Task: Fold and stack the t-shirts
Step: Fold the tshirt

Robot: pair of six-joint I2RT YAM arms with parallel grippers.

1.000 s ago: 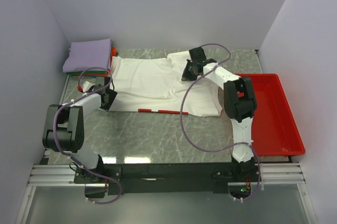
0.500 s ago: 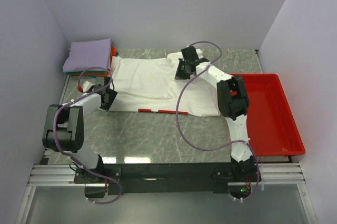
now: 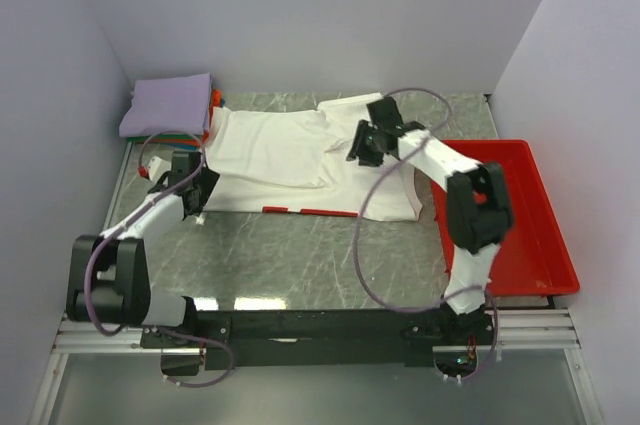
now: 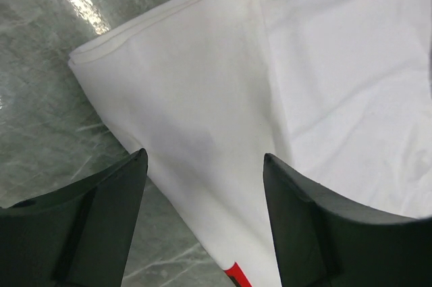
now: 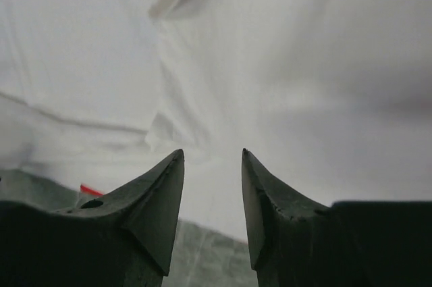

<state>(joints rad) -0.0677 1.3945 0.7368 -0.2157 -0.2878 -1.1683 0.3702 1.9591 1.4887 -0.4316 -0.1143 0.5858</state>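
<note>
Shirt (image 3: 280, 150) white, partly folded, red print edge | left hand (image 4: 204, 159) apart | right hand (image 5: 212, 153) apart

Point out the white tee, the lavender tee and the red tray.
white tee (image 3: 270, 150): top view, mid body
lavender tee (image 3: 168, 103): top view, folded top face
red tray (image 3: 535, 230): top view, bare floor

The white t-shirt (image 3: 270, 150) lies spread across the upper middle of the top view. It is partly folded: its left part is doubled over into a smooth layer with a neat lower-left corner, and its right part is wrinkled. Thin strips of its red print (image 3: 300, 211) show along the bottom edge. In the upper left corner sits a stack of folded t-shirts (image 3: 150, 130), with the lavender one (image 3: 168, 103) on top and an orange edge (image 3: 215, 98) peeking out at its right.
</note>
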